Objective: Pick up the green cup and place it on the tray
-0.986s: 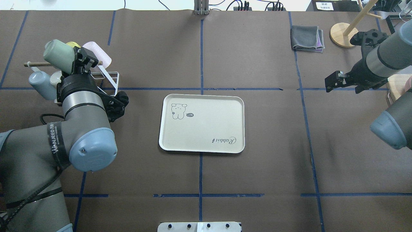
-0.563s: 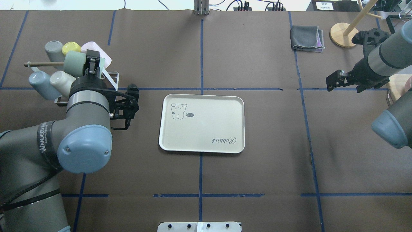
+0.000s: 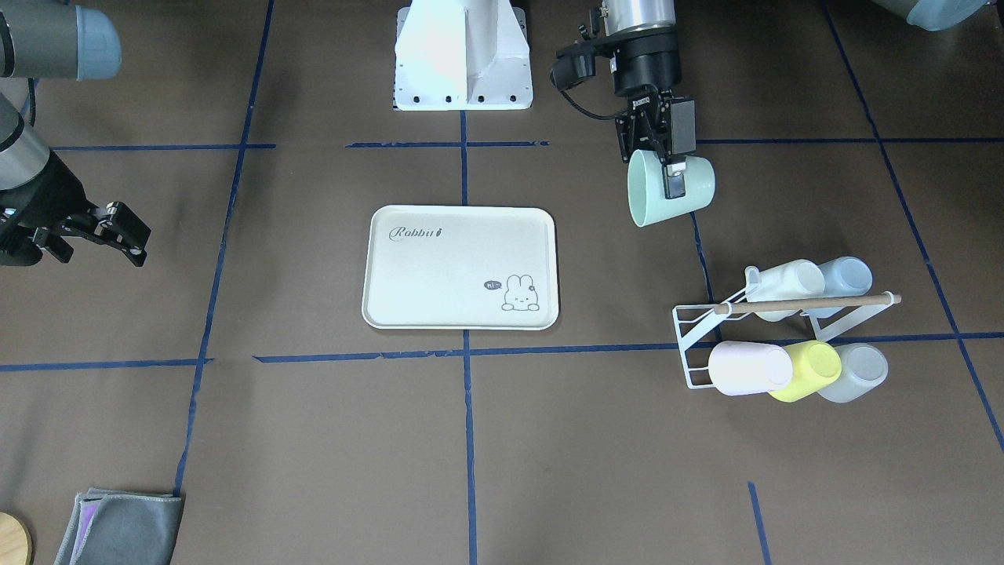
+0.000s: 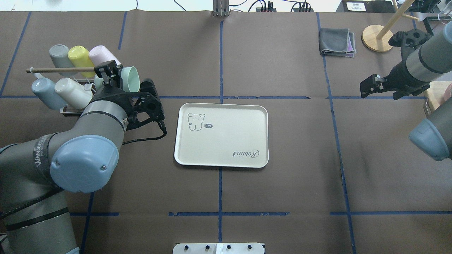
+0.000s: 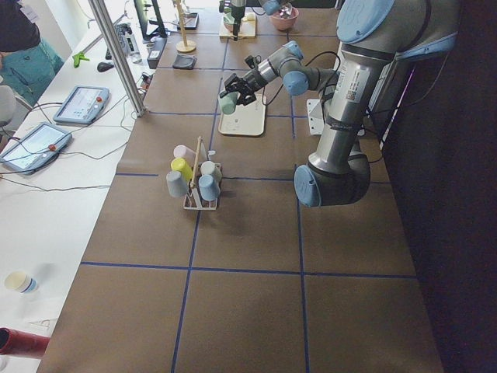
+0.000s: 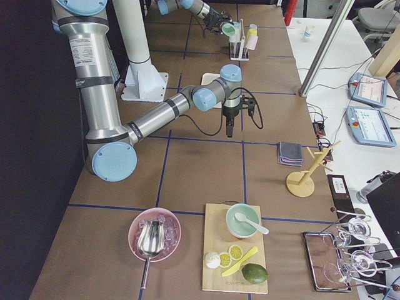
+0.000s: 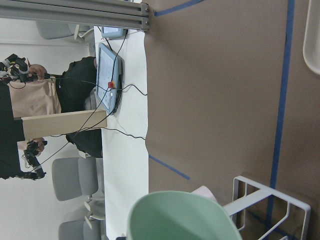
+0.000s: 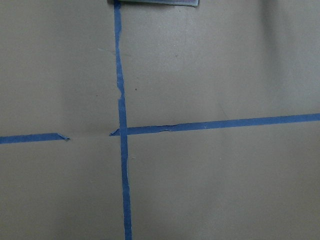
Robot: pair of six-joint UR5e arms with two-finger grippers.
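Mint-green and lying sideways, the green cup hangs pinched in our left gripper, clear of the table; its mouth faces the tray; in the overhead view we see it left of the tray, near the rack.

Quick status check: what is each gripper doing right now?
Left gripper: shut on the small pale mint-green plastic cup.
Right gripper: open, holding nothing.
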